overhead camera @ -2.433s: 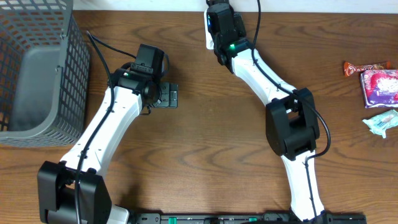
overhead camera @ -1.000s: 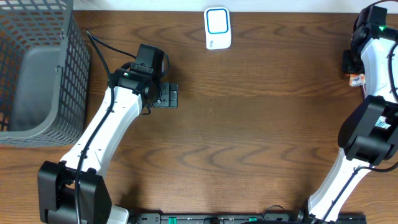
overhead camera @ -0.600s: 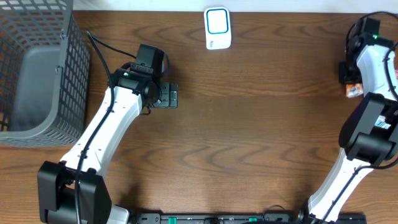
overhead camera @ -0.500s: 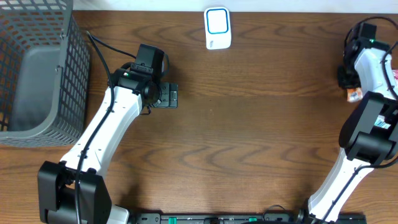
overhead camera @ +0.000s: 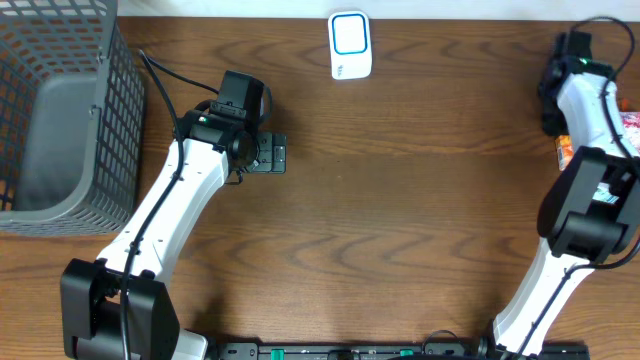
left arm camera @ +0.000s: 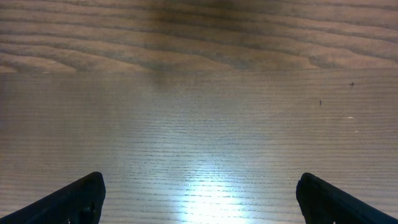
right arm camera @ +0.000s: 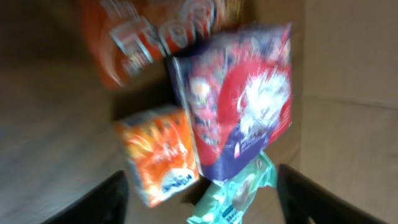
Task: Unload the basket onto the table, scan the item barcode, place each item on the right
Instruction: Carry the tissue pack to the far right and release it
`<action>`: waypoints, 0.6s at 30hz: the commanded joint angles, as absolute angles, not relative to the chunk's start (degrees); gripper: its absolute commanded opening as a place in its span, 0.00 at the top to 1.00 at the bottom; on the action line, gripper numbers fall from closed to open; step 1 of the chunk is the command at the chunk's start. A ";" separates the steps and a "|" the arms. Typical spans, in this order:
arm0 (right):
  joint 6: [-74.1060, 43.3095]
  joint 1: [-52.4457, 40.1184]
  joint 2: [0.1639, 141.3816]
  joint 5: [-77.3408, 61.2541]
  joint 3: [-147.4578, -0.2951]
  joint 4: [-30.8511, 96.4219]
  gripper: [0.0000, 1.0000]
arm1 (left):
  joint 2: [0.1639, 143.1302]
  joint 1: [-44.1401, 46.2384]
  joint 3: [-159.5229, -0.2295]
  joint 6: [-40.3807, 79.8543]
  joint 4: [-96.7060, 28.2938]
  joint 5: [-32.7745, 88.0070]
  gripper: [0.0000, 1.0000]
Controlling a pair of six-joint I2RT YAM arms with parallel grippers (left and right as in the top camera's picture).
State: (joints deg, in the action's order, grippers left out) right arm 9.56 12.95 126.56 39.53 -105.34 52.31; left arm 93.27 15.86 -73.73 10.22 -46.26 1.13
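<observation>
Packets [overhead camera: 565, 152] lie in a loose heap directly in front of the right pincer [right arm camera: 202, 182], whose fingers [right arm camera: 102, 200] stand wide apart at the lower corners of its wrist view and close on nothing. A small orange packet [right arm camera: 158, 163] and a mint-green packet [right arm camera: 239, 194] sit between the two fingers in that view. A purple-and-red packet [right arm camera: 239, 106] lies just beside them, and a larger orange wrapper [right arm camera: 155, 34] lies past it. That view is blurred, so no barcode can be made out.

From overhead the heap is at the far right edge of the brown wooden bench [overhead camera: 400, 210], partly cut off by the frame. The white scanner [overhead camera: 350, 45] lies flat at the back edge near the middle, well apart from the heap, with bare wood between them. The left pincer [left arm camera: 200, 180] is also spread wide and empty over bare wood left of centre. A grey mesh basket [overhead camera: 120, 120] fills the back left corner.
</observation>
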 commanded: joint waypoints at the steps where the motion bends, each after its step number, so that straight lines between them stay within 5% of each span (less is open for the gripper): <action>1: 7.05 8.47 120.49 39.09 -110.32 52.07 0.01 | 93.56 15.94 -73.95 9.45 -46.44 0.38 0.02; 18: 5.72 -3.75 99.39 12.23 -110.89 63.42 0.01 | 93.56 15.94 -73.95 9.45 -46.44 0.38 0.02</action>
State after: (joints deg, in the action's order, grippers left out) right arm 7.57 -3.44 102.94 20.56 -110.10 61.41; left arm 93.27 15.86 -73.73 10.22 -46.24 1.10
